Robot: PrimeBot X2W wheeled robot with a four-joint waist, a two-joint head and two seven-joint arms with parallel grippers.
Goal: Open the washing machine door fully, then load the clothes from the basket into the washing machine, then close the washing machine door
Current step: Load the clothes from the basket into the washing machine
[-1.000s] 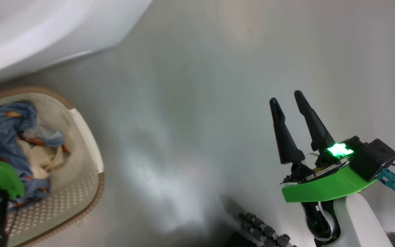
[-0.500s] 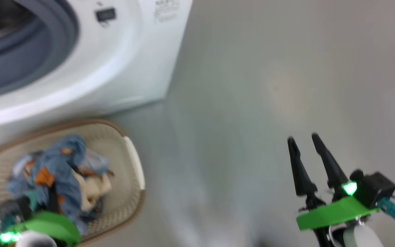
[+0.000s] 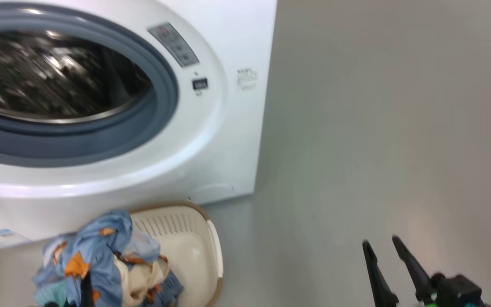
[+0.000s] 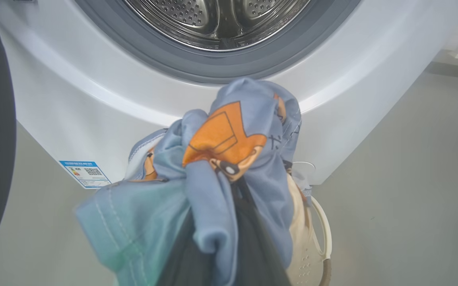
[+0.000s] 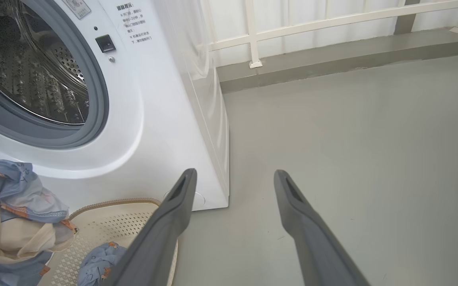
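Over one basket [image 3: 194,243] hangs one clothes bundle [image 3: 100,243].

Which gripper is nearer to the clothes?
Left. The left gripper is shut on the clothes above the basket; the right gripper hangs open over the floor, apart from them.

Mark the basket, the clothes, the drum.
basket [image 3: 177,230]: head view, perforated inner wall.
clothes [image 4: 221,135]: left wrist view, orange print on blue fabric.
drum [image 5: 26,79]: right wrist view, perforated steel wall.
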